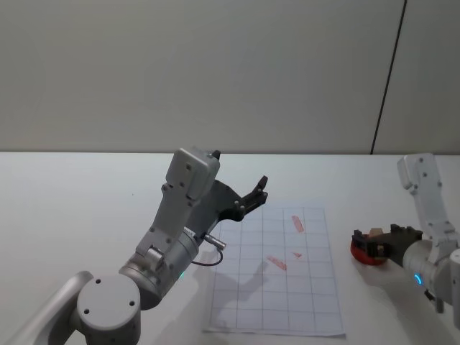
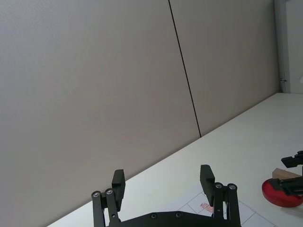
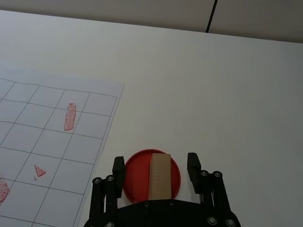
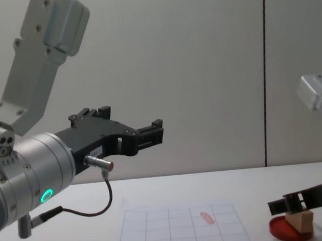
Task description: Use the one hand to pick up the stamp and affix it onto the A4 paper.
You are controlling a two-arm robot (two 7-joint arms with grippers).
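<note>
Right claw (image 3: 156, 165) straddles the stamp (image 3: 160, 176) on the red dish (image 3: 137, 177) near the table's right edge, fingers wide; it should open fully and back away, leaving the stamp on the dish. Left claw (image 1: 255, 194) hangs parked, open.

No text could be read; the red stamped marks (image 3: 70, 117) on the white gridded paper sheet (image 3: 90, 132) were illegible.

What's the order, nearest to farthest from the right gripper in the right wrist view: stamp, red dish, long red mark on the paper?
From the right gripper:
1. Stamp, between the open fingers.
2. Red dish, under the stamp.
3. Long red mark, away on the A4 paper, toward the robot's left.
</note>
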